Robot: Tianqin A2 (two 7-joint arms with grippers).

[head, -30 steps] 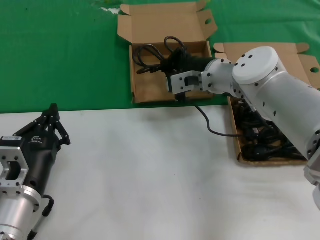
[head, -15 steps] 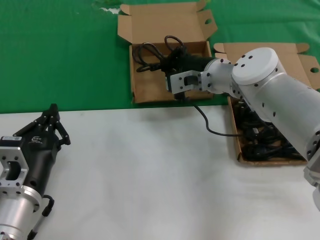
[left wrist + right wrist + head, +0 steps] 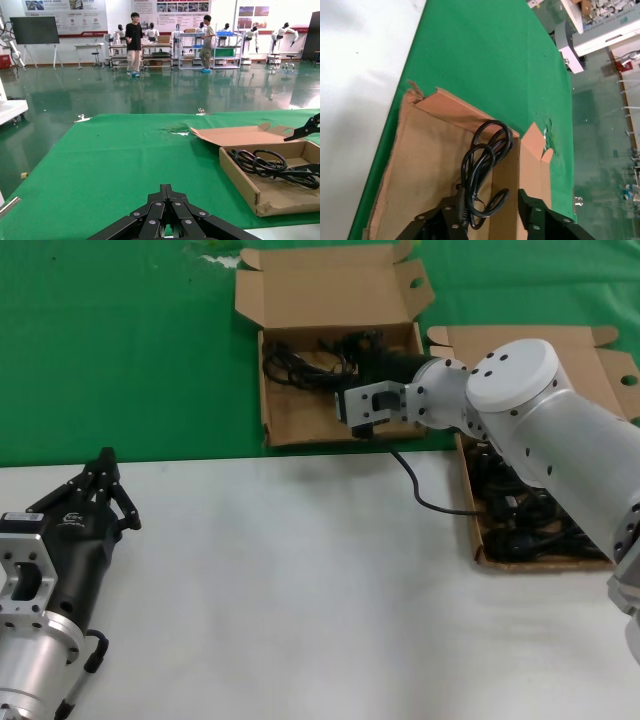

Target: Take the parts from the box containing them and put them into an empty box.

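My right gripper (image 3: pixel 347 348) (image 3: pixel 487 215) reaches over the back of the empty box (image 3: pixel 300 418) (image 3: pixel 415 165), the squarer brown one with a wavy front wall. Its jaws stand open. A looped black cable bundle (image 3: pixel 305 365) (image 3: pixel 482 160) lies on the box floor, with one loop between the open fingers and against one of them. The box containing the parts (image 3: pixel 478 535) sits at the right under my right arm, with several black cables (image 3: pixel 520 518) in it. My left gripper (image 3: pixel 105 465) (image 3: pixel 167 189) rests shut at the left of the white table.
The thin black cable (image 3: pixel 415 488) over the white table is my right gripper's own lead, hanging from the arm. Both lids stand open at the back. Green cloth (image 3: pixel 120 350) covers the far part of the table.
The cable bundle, held up above the empty box before, now lies flat and lower at its back. My right gripper has shifted slightly right. The left arm has not moved.
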